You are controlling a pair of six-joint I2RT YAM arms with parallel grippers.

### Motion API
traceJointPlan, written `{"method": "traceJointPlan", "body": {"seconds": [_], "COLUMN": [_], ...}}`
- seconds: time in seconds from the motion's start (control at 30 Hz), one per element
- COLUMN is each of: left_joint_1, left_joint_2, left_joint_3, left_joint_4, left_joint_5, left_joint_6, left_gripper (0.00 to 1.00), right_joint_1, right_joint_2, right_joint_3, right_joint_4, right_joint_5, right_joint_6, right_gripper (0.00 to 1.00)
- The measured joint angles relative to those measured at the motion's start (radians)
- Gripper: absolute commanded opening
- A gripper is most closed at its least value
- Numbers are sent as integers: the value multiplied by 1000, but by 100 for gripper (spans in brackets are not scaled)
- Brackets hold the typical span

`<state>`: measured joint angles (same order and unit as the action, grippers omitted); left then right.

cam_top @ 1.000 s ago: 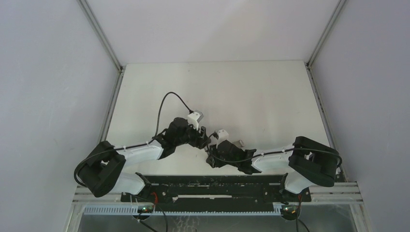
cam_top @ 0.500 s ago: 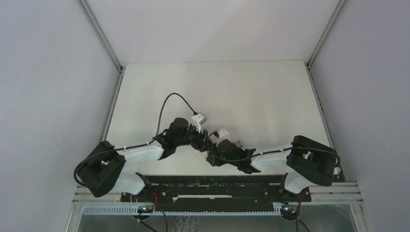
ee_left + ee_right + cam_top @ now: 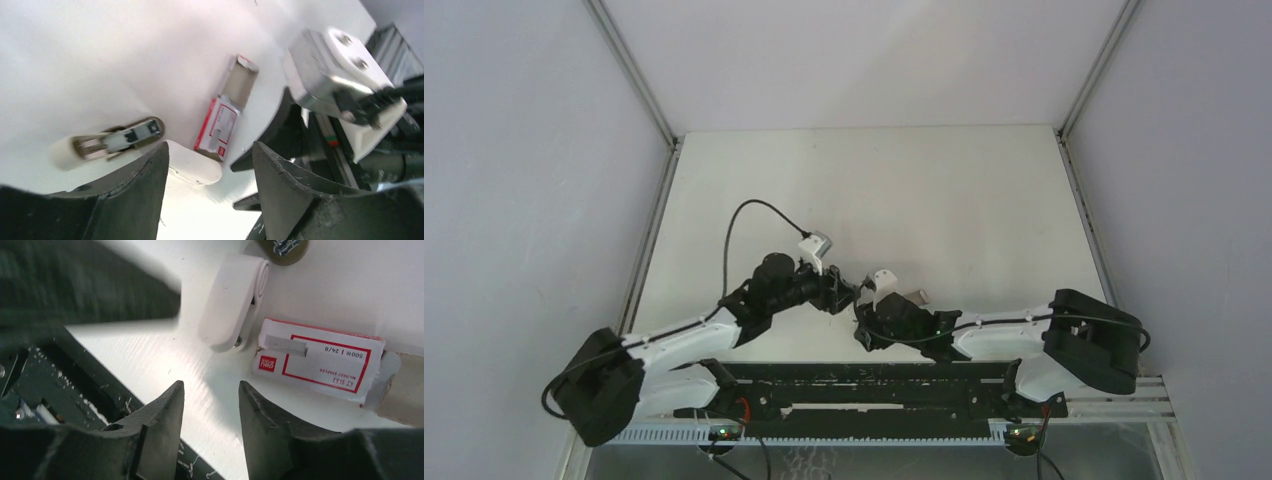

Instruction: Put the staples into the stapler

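Observation:
The stapler lies hinged open on the white table. Its white base (image 3: 192,164) (image 3: 232,297) is at my left gripper's fingertips, and its dark metal arm (image 3: 117,141) stretches to the left. A small silvery-grey bar, the staples (image 3: 285,345), seems to lie on top of the red-and-white box (image 3: 320,362) (image 3: 219,127). My left gripper (image 3: 210,147) (image 3: 849,294) is open and empty just short of the stapler. My right gripper (image 3: 211,383) (image 3: 861,326) is open and empty too, with the stapler and box a little ahead of it. In the top view both arms hide these small things.
The box's tan tray (image 3: 241,77) (image 3: 402,390) sticks out of its far end. The right wrist camera (image 3: 345,85) hangs close beside the left gripper. A black rail (image 3: 864,375) runs along the near table edge, just behind the right fingers.
The left arm has drawn back to the left and its gripper has shifted slightly left. The right arm has moved its elbow a little to the right, its gripper staying near the same spot.

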<state>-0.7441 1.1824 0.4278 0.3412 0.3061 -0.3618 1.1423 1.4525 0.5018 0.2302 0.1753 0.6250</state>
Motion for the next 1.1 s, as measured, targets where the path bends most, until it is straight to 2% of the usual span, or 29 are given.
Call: {"method": "traceJointPlan", "body": {"seconds": [0.23, 0.47, 0.8, 1.1], "left_joint_1": [10, 59, 92, 99], "left_joint_2": [-327, -583, -612, -579], "left_joint_3": [-56, -129, -144, -144], "left_joint_4": [-96, -241, -348, -354], "left_joint_5": [-277, -392, -403, -379], "left_joint_6": [-137, -286, -359, -373], "left_gripper": [79, 86, 86, 86], "right_joint_1": [31, 31, 32, 36], "right_joint_2": [-140, -22, 187, 245], "right_joint_3": [16, 198, 313, 347], "right_joint_4": [-117, -234, -301, -302], "right_joint_5": [58, 164, 232, 245], "right_joint_6": [-98, -147, -141, -139], "right_gripper": [52, 52, 44, 33]}}
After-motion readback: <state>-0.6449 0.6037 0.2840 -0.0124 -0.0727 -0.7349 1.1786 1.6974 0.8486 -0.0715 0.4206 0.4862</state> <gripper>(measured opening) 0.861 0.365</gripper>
